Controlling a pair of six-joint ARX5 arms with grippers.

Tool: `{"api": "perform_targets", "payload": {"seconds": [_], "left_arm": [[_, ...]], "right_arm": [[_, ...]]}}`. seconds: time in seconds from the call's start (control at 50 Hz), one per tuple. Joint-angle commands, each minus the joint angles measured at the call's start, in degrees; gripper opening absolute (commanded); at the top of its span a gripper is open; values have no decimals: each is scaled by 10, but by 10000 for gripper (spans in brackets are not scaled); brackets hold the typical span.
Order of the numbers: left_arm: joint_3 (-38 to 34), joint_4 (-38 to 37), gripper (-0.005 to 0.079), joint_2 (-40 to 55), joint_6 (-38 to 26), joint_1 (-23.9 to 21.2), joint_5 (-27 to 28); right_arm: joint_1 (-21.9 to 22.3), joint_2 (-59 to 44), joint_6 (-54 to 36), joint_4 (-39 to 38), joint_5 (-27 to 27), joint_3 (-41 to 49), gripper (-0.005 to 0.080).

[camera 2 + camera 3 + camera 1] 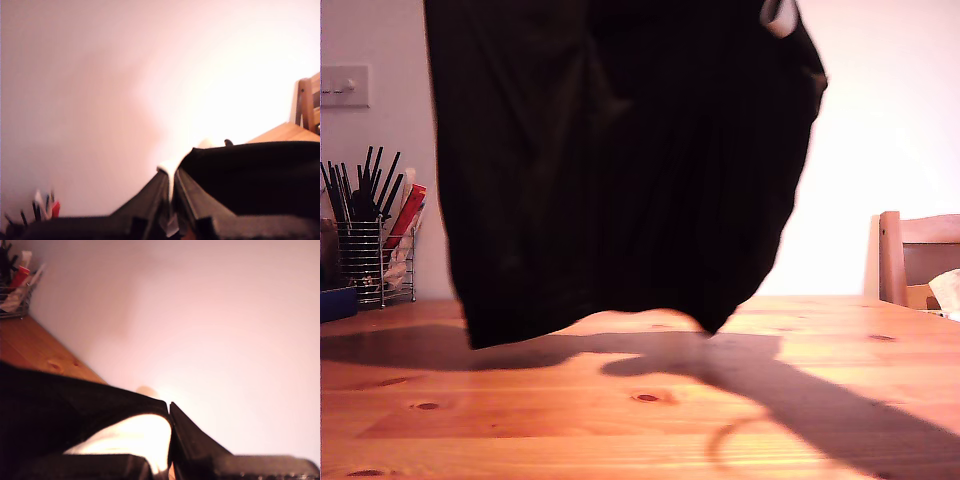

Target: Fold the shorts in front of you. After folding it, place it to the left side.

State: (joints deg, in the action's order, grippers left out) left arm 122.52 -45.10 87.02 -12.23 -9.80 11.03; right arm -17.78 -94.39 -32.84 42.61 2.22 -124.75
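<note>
Black soft fabric shorts (620,170) hang in the air above the pine-coloured wooden table (650,420), filling most of the exterior view from its top edge down. Lower hem wavy, clear of the tabletop, with a dark shadow (740,375) cast on the boards beneath. No part of the cloth seen touching the wood.

My first gripper (171,197): black jaws drawn together, a thin white strip of the shorts (167,172) pinched between them. Black cloth (255,170) spreads away just beside the jaws in the first wrist view.

My second gripper (169,435): jaws likewise closed, clamped on the shorts (70,410); black fabric and a bright white band (135,435) bunch right at the fingertips in the second wrist view.

Neither gripper body is visible in the exterior view; both lie beyond its top edge or behind the cloth, cannot tell which.

Surroundings: wire mesh holder of dark utensils and a red-handled item (370,240) stands at the exterior view's left, near the back of the table. White wall switch plate (345,87) above it. Wooden chair back (918,258) at the exterior view's right, behind the table edge. Plain pale wall (880,120) behind everything.
</note>
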Motion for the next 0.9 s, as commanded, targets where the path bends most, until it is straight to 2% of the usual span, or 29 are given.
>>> {"api": "perform_targets", "payload": {"seconds": [0.0,0.34,0.44,0.52,0.58,0.88], "left_arm": [[30,-6,-20,-1,-3,0,-2],[59,-98,-20,-1,-3,-9,0],[59,-122,-20,0,-2,-9,-40],[59,-123,-20,4,6,-9,-90],[59,-124,-20,5,15,-9,-107],[63,-145,-20,8,22,-21,-102]], "right_arm": [[-3,3,5,13,-3,-23,-13],[-10,3,-28,132,-2,-44,-13],[-9,3,-34,159,-3,-44,-13],[-8,3,-34,165,-3,-44,-13],[-7,3,-33,163,-3,-44,-13],[-5,1,-29,160,-5,-44,-13]]}}
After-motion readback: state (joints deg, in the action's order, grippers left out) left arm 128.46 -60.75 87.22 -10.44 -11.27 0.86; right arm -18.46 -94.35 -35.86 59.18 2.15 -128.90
